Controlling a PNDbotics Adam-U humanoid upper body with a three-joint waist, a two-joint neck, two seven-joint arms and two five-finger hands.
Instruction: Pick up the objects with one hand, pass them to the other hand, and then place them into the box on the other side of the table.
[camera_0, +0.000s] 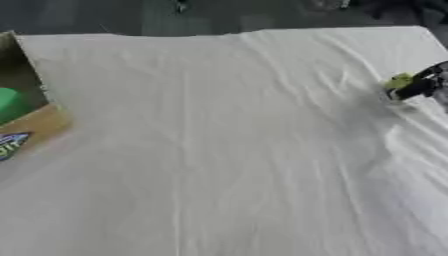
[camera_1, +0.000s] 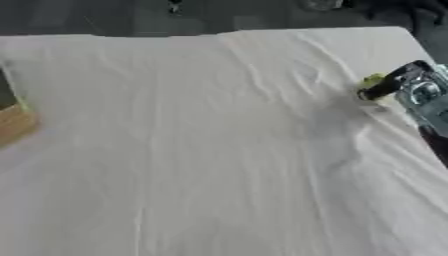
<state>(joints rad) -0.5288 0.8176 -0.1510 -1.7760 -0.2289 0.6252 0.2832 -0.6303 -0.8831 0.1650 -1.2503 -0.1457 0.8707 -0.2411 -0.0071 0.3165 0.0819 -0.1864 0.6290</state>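
Yellow-green object (camera_1: 374, 80) sits at the right robot hand (camera_1: 411, 87) fingertips, touching them, on the cloth-covered surface (camera_1: 219, 150). Finger state: cannot tell. Cardboard box (camera_0: 26, 120) stands well apart, far left, holding a green item (camera_0: 10, 102).

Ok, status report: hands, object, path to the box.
Right hand at the table's right edge, on a small yellow-green object; grip unclear. Left hand out of view. Cardboard box at left, green item inside. White cloth between.
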